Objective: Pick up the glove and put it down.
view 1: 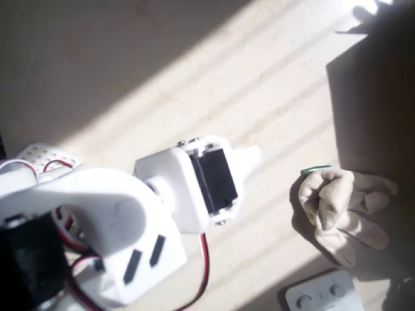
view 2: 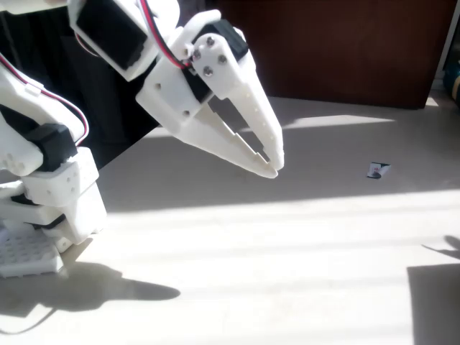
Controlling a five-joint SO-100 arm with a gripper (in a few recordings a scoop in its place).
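While the white gripper (view 2: 269,162) is held raised over the sunlit table (view 2: 287,237) in the fixed view, its two fingers are seen drawn together at the tips, with nothing between them. From overhead, the gripper's tip (view 1: 249,155) is seen pointing toward the right, well apart from the glove (view 1: 340,207). That cream glove is found lying on the table at the right of the overhead view, bunched up (its stubby fingers are spread toward the lower right), with a small green tag (view 1: 316,170) at its upper edge. A white device with round buttons (view 1: 322,293) is seen just below the glove, at the picture's bottom edge.
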